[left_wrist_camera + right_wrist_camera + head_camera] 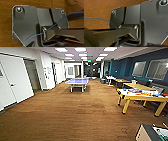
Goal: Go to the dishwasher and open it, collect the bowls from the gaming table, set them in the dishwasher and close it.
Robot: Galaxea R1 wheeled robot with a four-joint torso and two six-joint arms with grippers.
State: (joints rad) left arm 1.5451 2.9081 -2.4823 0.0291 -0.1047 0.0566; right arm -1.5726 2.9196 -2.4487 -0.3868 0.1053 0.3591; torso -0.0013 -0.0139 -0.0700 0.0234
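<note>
The gaming table [140, 97], with a white top and yellow frame and legs, stands at the right of the head view, a few metres ahead. Colourful things lie on its top. Among them are a small blue spot [124, 89] near its near end and orange-red bits [145, 93] further along. They are too small to tell bowls from boxes. The dishwasher is out of view. Both wrist views look down on the wooden floor past the robot's dark plate, with a thin blue cable [58, 21] crossing it.
A blue table-tennis table [78, 81] stands mid-room ahead. Yellow desks [138, 86] line the dark blue right wall. White doors [15, 82] are on the left. A corner of another table [150, 133] sits at the lower right. Wide wooden floor [75, 112] lies ahead.
</note>
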